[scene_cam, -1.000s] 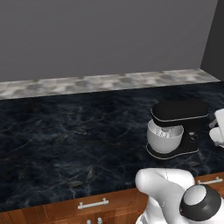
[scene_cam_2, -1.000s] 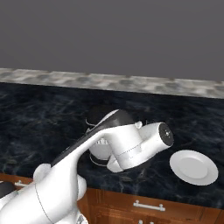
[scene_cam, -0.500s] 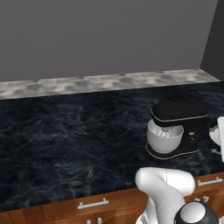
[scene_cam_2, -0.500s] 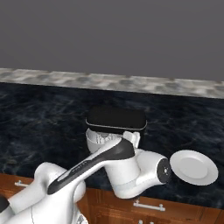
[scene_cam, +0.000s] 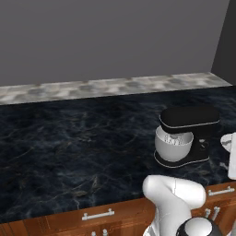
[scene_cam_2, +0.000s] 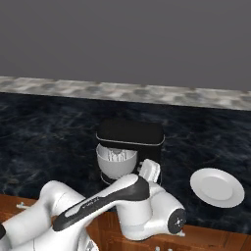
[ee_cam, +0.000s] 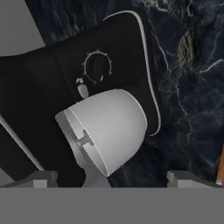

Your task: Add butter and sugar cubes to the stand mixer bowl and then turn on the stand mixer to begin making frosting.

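The black stand mixer (scene_cam: 190, 123) stands on the dark counter at the right, its pale stand mixer bowl (scene_cam: 172, 145) under the head with the wire whisk in it. From the right base the mixer (scene_cam_2: 130, 135) and bowl (scene_cam_2: 115, 162) sit mid-frame. My hand reaches around the mixer's right side, low beside its base. Through the hand camera my gripper (ee_cam: 113, 178) is open, fingertips (ee_cam: 43, 177) wide apart, facing the bowl (ee_cam: 111, 127) and the mixer's round dial (ee_cam: 97, 66) from close by, touching nothing. The butter and sugar cubes are out of view.
A white plate (scene_cam_2: 217, 188) lies on the counter right of the mixer, near the front edge. A speckled backsplash strip (scene_cam: 110, 86) runs along the grey wall. Wooden drawers with metal handles (scene_cam: 97, 215) sit below the counter. My arm's elbow (scene_cam_2: 147, 211) bulks in front.
My arm has dropped and moved toward the front edge, uncovering the mixer in the right base view. The hand has sunk lower beside the mixer. The jaws stay open.
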